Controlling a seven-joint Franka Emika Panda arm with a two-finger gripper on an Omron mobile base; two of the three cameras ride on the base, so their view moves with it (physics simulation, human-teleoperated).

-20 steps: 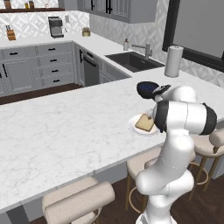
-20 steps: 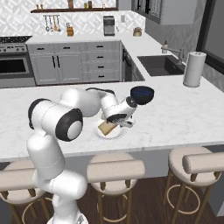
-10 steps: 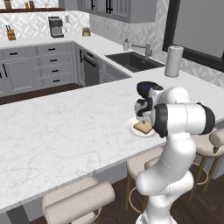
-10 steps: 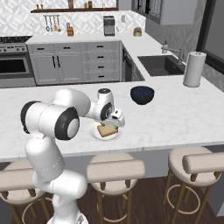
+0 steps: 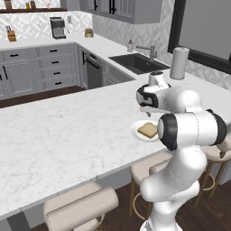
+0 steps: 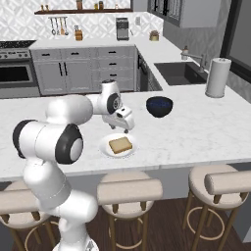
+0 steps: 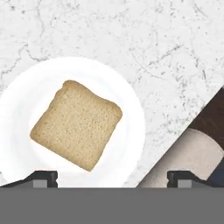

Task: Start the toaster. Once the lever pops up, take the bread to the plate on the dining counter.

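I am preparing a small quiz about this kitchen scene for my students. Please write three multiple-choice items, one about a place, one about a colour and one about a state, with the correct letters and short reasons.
1. Where is the bread slice?
A. lying flat on the white plate
B. inside the sink
C. on a stool

2. What colour is the bowl on the dining counter?
A. red
B. dark blue
C. yellow

3. How do the gripper fingers stand?
A. closed on the bread
B. closed on the plate rim
C. open, holding nothing

Answers:
1. A, since the hand view shows the slice resting in the middle of the plate.
2. B, since the right base view shows a dark blue bowl behind the plate.
3. C, since the two finger tips stand wide apart above the plate, with the bread lying free below them.
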